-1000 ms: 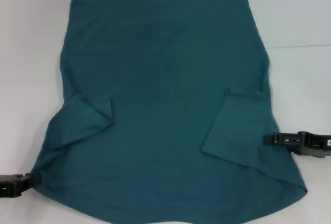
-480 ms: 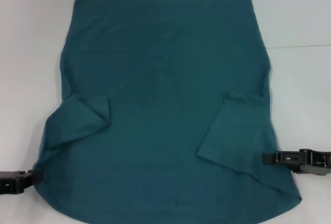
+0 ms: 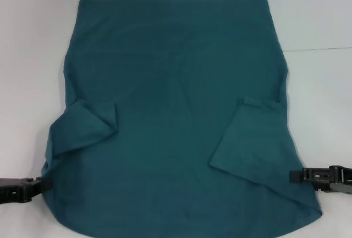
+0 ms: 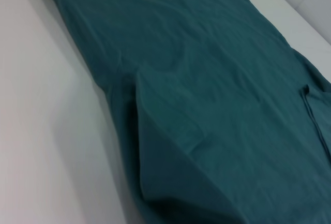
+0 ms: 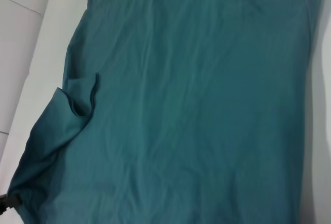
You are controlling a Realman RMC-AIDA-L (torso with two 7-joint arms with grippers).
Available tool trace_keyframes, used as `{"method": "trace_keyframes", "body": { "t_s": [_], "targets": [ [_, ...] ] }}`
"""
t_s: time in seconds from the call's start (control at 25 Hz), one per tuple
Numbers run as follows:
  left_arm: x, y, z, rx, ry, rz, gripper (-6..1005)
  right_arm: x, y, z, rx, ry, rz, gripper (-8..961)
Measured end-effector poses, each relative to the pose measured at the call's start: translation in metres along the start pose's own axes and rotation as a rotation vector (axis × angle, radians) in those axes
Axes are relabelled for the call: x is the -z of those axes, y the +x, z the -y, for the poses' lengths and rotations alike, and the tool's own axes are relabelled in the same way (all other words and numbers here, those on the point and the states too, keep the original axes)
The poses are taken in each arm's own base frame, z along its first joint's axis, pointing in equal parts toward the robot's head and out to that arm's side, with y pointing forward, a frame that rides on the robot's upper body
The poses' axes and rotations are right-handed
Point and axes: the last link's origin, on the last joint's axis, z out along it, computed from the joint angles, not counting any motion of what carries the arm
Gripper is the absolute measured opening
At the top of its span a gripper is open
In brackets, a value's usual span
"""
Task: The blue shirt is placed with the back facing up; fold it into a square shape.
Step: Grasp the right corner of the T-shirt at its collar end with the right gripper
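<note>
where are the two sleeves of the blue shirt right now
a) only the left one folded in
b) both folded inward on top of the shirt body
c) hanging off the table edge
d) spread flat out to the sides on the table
b: in the head view the left sleeve and the right sleeve both lie folded in over the blue shirt, while the left gripper and right gripper sit at its side edges.

Looked everything over and there's honestly nothing to read here. The blue shirt (image 3: 176, 111) is plain, no print, tag or logo showing, and the white counter (image 3: 33, 40) under it has no marks, numbers or stickers either. Same from both wrist views.
</note>
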Motion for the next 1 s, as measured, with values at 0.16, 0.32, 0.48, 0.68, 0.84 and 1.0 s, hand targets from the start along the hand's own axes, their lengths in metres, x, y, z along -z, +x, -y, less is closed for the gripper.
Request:
{"method": "trace_keyframes", "body": {
  "t_s": [0.16,0.32,0.48,0.68,0.84,1.0],
  "targets": [
    [-0.001,0.002,-0.001,-0.001,-0.002,0.0,63,0.0,0.002,-0.001,0.001,-0.008,-0.012,915],
    [-0.002,0.003,-0.001,0.0,-0.005,0.001,63,-0.001,0.004,-0.005,0.003,-0.036,-0.028,915],
    [-0.002,0.006,-0.002,-0.006,-0.008,-0.001,63,-0.003,0.005,-0.011,0.011,-0.065,-0.044,915],
    [-0.004,0.009,-0.003,-0.012,-0.011,-0.001,63,-0.003,0.006,-0.011,0.004,-0.059,-0.066,914],
    [-0.005,0.011,-0.004,-0.016,-0.013,-0.001,63,-0.002,0.009,-0.009,-0.012,-0.043,-0.091,914],
    [-0.005,0.012,-0.004,-0.012,-0.014,0.001,62,0.001,0.011,-0.007,-0.019,-0.036,-0.108,914]
  ]
}}
